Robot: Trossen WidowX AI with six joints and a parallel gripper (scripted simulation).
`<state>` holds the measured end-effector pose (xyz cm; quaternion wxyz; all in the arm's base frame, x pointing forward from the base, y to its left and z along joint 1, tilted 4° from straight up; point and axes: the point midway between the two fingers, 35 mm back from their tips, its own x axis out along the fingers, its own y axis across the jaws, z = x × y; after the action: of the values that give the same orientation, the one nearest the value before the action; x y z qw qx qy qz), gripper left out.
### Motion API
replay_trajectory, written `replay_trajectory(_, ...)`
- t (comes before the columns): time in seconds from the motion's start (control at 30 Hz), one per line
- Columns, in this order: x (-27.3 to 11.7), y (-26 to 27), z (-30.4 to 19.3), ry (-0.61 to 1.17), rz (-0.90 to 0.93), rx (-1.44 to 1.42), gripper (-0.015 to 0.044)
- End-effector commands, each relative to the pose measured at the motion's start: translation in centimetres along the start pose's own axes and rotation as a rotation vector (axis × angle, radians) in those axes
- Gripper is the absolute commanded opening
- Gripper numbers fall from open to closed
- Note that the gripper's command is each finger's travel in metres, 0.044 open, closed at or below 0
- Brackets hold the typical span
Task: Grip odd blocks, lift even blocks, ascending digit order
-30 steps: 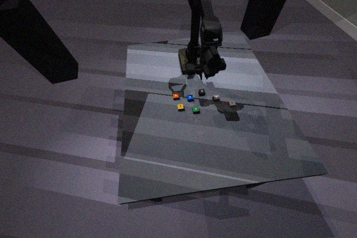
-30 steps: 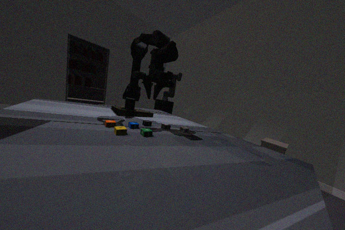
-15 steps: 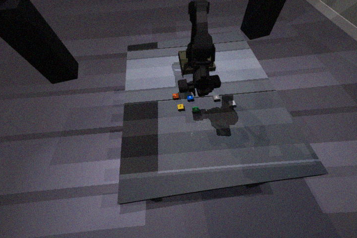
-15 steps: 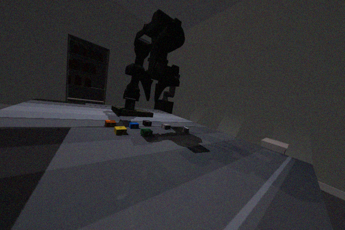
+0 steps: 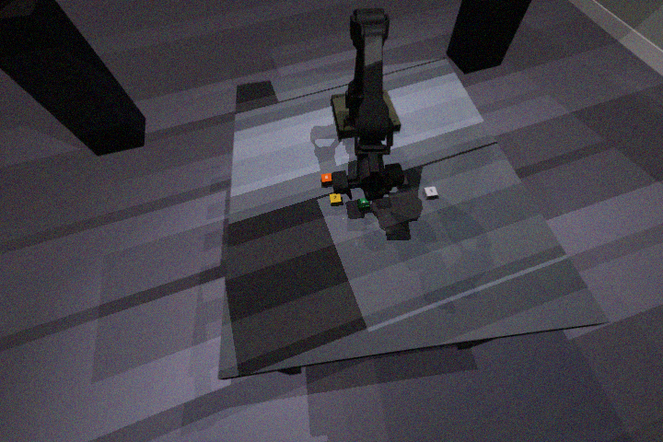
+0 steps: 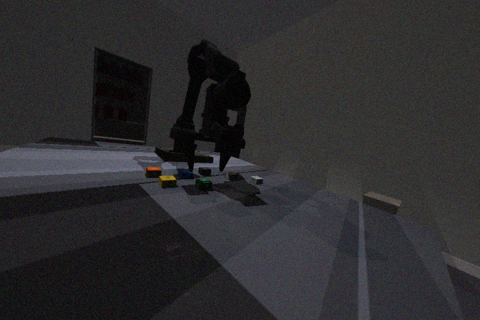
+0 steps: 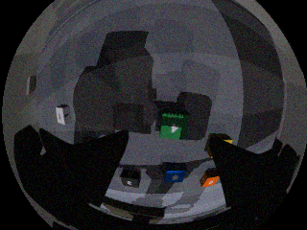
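In the top view, the gripper (image 5: 368, 194) (image 6: 206, 169) (image 7: 172, 140) is seen over the table (image 5: 447, 276) (image 6: 271, 245) (image 7: 144, 155), near the green block (image 5: 363, 203) (image 6: 203, 183) (image 7: 172, 126). The orange block (image 5: 326, 178) (image 6: 153, 172) (image 7: 210, 179) and yellow block (image 5: 334, 198) (image 6: 167, 181) (image 7: 229, 142) are placed to one side, the white block (image 5: 431, 191) (image 6: 257, 180) (image 7: 61, 115) to the other.

In the exterior view, the jaws are spread wide, with nothing gripped. The blue block (image 6: 186, 174) (image 7: 175, 175), black block (image 6: 205, 171) (image 7: 130, 177) and grey block (image 6: 232, 175) are also shown on the table.

In the wrist view, the green block is framed between the spread fingertips; the digits cannot be read with certainty.
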<state>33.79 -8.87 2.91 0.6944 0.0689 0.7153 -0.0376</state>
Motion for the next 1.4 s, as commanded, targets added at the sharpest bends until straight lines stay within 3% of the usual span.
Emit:
replay_trajectory(0.0, 0.8, 0.0, -0.2, 0.006, -0.004, 0.0, 0.04)
replay_trajectory(0.6, 3.5, 0.0, -0.2, 0.006, -0.004, 0.0, 0.04)
replay_trajectory(0.97, 3.5, 0.0, -0.2, 0.006, -0.004, 0.0, 0.012)
replay_trajectory(1.37, 3.5, 0.0, -0.2, 0.006, -0.004, 0.0, 0.012)
